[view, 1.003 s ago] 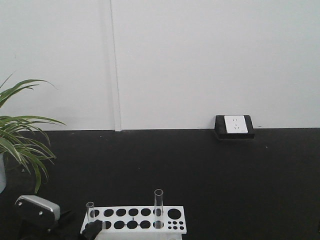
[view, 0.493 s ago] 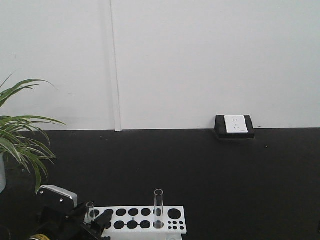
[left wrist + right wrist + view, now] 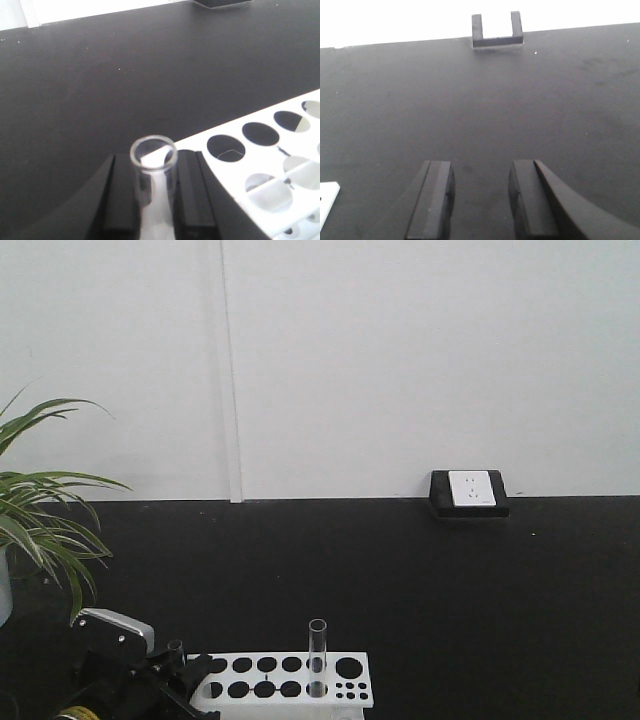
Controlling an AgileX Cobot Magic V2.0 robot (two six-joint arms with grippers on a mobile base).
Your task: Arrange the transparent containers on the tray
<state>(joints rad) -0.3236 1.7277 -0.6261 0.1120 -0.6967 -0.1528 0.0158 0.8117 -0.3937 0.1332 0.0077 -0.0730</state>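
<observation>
Glass tube [image 3: 153,150] sits clamped in your left claw [image 3: 155,170] at the rack's [image 3: 265,167] end; your right claw [image 3: 481,195] stands apart.

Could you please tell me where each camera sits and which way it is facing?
Front-facing: low behind the white rack, looking across the black table to the white wall; the left arm shows at lower left.
Left wrist: just behind the left gripper, shut on the shorter test tube, looking forward over the rack's end.
Right wrist: behind the open right gripper, looking across the table to the socket box.
Shared: the front and left wrist views both show the rack and that tube.
</observation>
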